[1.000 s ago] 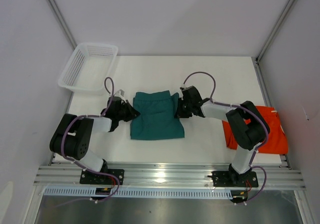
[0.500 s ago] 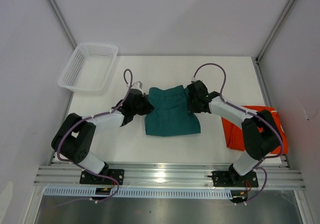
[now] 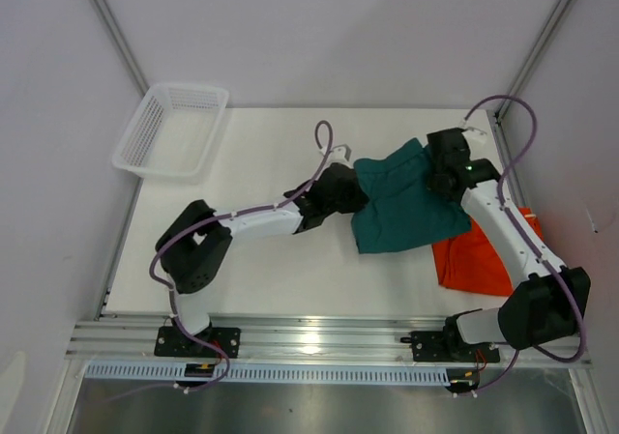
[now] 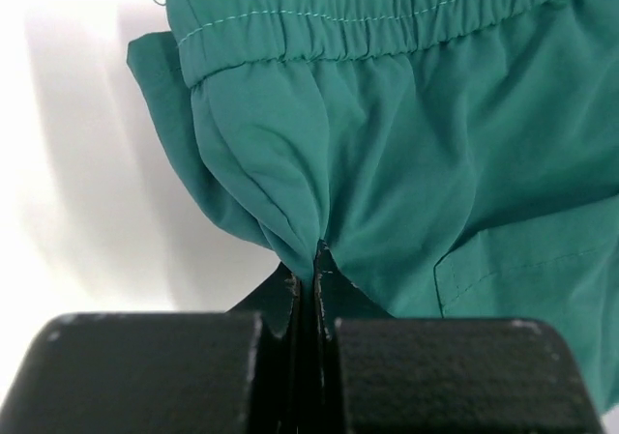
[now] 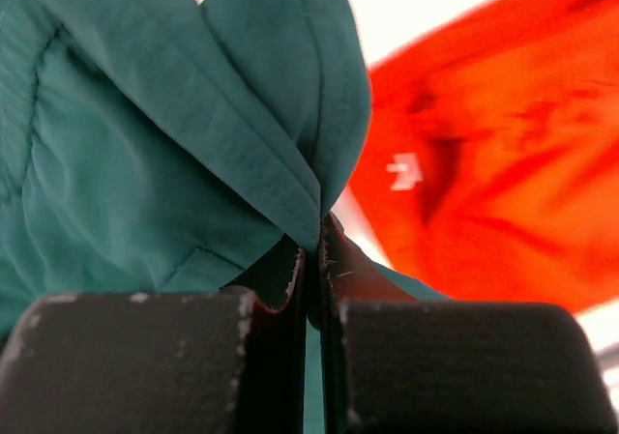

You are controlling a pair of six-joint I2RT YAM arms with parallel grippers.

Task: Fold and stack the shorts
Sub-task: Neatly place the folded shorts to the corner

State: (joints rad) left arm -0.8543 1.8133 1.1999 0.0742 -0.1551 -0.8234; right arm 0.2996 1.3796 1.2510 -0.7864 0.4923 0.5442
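Dark teal green fabric shorts stretch between both grips: the left fingers are pressed shut on a side fold, the right fingers on the opposite edge. They should handle as soft, light, limp cloth, best pinched at edges. Past the right fingers lies the bright orange fabric pair on the white counter, with panel walls close by.
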